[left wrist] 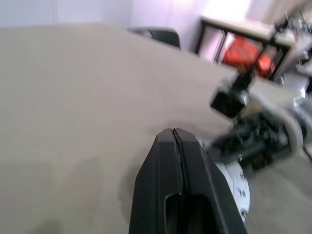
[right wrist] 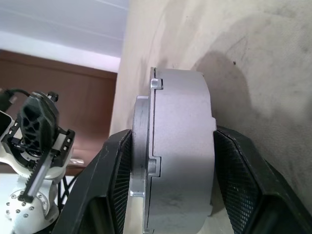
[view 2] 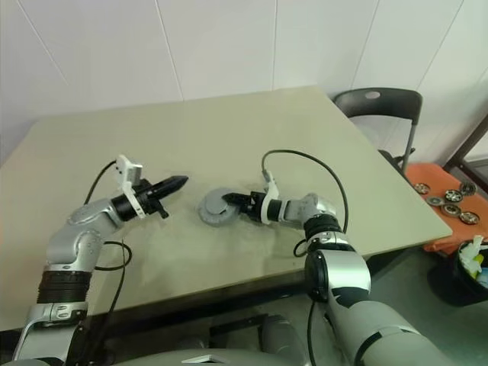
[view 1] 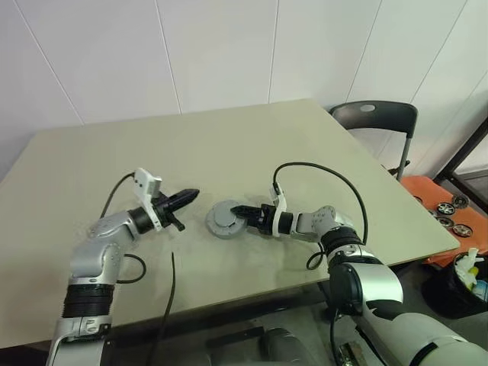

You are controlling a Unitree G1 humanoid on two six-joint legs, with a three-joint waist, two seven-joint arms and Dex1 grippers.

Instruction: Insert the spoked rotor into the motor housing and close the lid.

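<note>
The motor housing (view 1: 216, 226) lies on the beige table (view 1: 229, 152) as a round silver-grey body, its windings hidden. The lid (view 1: 226, 216) sits on top of it, a grey disc with a darker ring. The spoked rotor is hidden. My right gripper (view 1: 238, 212) reaches in from the right. In the right wrist view its two black fingers (right wrist: 114, 170) clamp the silver housing (right wrist: 180, 146) from both sides. My left gripper (view 1: 191, 196) is shut and holds nothing. It hovers above the table just left of the housing, pointing toward it, with its closed tip (left wrist: 173, 134) plain in the left wrist view.
A black chair (view 1: 377, 118) stands past the table's far right corner. To the right, an orange surface (view 1: 450, 210) carries several small wheel-like parts, with a bin (view 1: 465, 278) below it. A loose black cable (view 1: 171, 286) hangs over the table's front edge.
</note>
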